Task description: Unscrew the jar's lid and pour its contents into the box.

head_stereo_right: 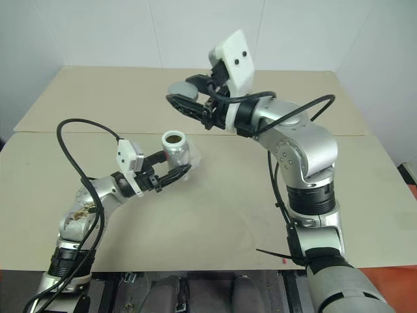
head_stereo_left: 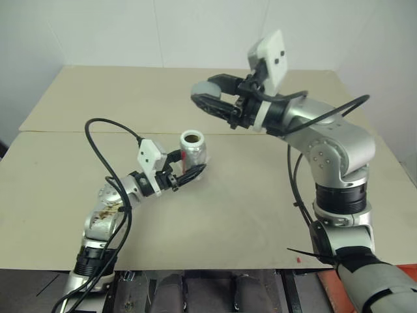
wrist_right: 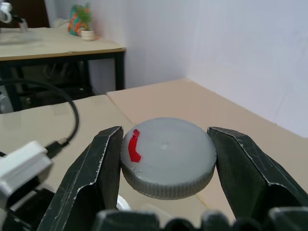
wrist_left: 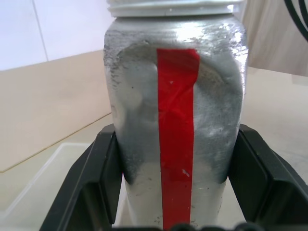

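My left gripper is clamped on the jar, one finger on each side of its lower body; the jar stands upright, long axis vertical, mouth uncovered, brownish contents visible inside; the box lies just beside the jar's base, clear and shallow, partly behind my fingers; the pour, in my judgement, requires tipping the jar's mouth toward that box, and the left arm is the nearer one; my right gripper grips the lid by its rim, raised well apart from the jar, at about 1 o'clock from it in the head view, over the table.
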You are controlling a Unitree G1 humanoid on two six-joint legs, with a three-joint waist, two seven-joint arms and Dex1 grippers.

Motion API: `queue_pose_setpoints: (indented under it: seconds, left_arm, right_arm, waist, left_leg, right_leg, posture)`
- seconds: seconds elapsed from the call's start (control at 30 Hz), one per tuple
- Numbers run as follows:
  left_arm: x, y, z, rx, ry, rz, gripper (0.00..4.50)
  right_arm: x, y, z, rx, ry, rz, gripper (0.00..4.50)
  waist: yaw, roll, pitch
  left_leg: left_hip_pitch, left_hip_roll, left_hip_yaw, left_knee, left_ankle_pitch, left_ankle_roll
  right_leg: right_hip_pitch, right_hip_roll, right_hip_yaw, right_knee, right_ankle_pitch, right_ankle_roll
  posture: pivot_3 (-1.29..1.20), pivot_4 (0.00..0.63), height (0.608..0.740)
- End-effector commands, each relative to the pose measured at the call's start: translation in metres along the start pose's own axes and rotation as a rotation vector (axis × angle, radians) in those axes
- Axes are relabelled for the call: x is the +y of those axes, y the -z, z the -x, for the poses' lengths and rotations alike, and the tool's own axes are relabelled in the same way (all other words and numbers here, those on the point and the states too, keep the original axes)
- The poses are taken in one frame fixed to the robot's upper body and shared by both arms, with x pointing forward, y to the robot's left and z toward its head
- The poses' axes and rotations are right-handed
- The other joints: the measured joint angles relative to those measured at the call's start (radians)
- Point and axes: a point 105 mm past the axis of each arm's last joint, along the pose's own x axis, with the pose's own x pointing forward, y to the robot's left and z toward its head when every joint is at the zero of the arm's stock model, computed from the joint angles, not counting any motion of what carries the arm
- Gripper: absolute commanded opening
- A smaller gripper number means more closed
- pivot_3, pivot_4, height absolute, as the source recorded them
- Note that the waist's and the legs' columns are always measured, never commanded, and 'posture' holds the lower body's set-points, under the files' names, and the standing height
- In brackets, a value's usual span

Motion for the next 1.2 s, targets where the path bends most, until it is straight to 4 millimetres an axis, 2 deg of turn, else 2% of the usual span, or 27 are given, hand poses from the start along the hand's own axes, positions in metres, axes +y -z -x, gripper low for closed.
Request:
queue_pose_setpoints:
  seconds: [0.03,0.13,0.23,0.4,0.57,0.8,0.97,1.13,1.2]
  left_arm:
    - [0.013,-0.029,0.011,-0.064,0.000,-0.087,2.74]
    - [0.025,-0.042,0.022,-0.063,-0.016,-0.121,2.74]
    - [0.034,-0.049,0.029,-0.055,-0.024,-0.141,2.74]
    - [0.051,-0.053,0.038,-0.023,-0.045,-0.172,2.74]
    - [0.064,-0.049,0.041,0.010,-0.082,-0.206,2.74]
    - [0.070,-0.051,0.036,0.009,-0.097,-0.229,2.74]
    - [0.070,-0.052,0.036,0.010,-0.093,-0.238,2.74]
    - [0.071,-0.052,0.035,0.016,-0.097,-0.247,2.74]
    - [0.073,-0.052,0.034,0.016,-0.100,-0.249,2.74]
  right_arm:
    - [-0.018,0.006,0.011,0.005,0.117,0.042,2.76]
    - [-0.031,0.038,0.020,0.094,0.237,0.026,2.76]
    - [-0.036,0.068,0.027,0.160,0.326,-0.026,2.76]
    - [-0.032,0.114,0.033,0.249,0.416,-0.080,2.76]
    - [-0.035,0.157,0.039,0.319,0.526,-0.134,2.76]
    - [-0.037,0.182,0.041,0.344,0.582,-0.145,2.76]
    - [-0.033,0.182,0.044,0.348,0.555,-0.144,4.37]
    - [-0.036,0.185,0.052,0.385,0.559,-0.128,4.47]
    - [-0.037,0.180,0.057,0.387,0.542,-0.118,4.47]
  waist:
    - [0.000,0.000,0.000]
    - [0.001,0.000,0.000]
    - [0.000,0.000,0.000]
    - [-0.002,0.000,0.000]
    - [-0.003,0.000,0.000]
    - [-0.003,0.000,0.000]
    - [-0.003,0.000,0.000]
    - [-0.003,0.000,0.000]
    - [-0.003,0.000,0.000]
  left_leg:
    - [0.000,0.000,0.000,0.000,0.000,0.000]
    - [0.000,0.000,0.001,0.000,0.000,0.000]
    - [0.000,0.000,0.002,0.000,0.001,-0.001]
    - [0.000,0.000,0.005,0.000,0.001,-0.002]
    - [0.000,0.000,0.005,0.000,0.001,-0.002]
    - [0.000,0.000,0.005,0.000,0.001,-0.002]
    - [0.000,0.000,0.005,0.000,0.001,-0.002]
    - [0.000,0.000,0.005,0.000,0.001,-0.002]
    - [0.000,0.000,0.005,0.000,0.001,-0.002]
  right_leg:
    - [0.000,0.000,0.000,0.000,0.000,0.000]
    - [0.000,0.000,0.000,0.000,0.000,0.000]
    - [0.000,0.000,0.000,0.000,0.000,0.000]
    - [0.000,0.000,0.000,0.000,0.000,0.000]
    - [0.000,0.000,0.000,0.000,0.000,0.000]
    - [-0.001,0.000,0.000,0.000,0.000,0.000]
    - [-0.001,0.000,0.000,0.000,0.000,0.000]
    - [-0.001,0.000,0.000,0.000,0.000,0.000]
    - [-0.001,0.000,0.000,0.000,0.000,0.000]
  posture:
    - [0.00,0.150,0.740]
    - [0.00,0.150,0.740]
    - [0.00,0.150,0.740]
    - [0.00,0.150,0.740]
    - [0.00,0.150,0.740]
    - [0.00,0.150,0.740]
    - [0.00,0.150,0.740]
    - [0.00,0.150,0.740]
    - [0.00,0.150,0.740]
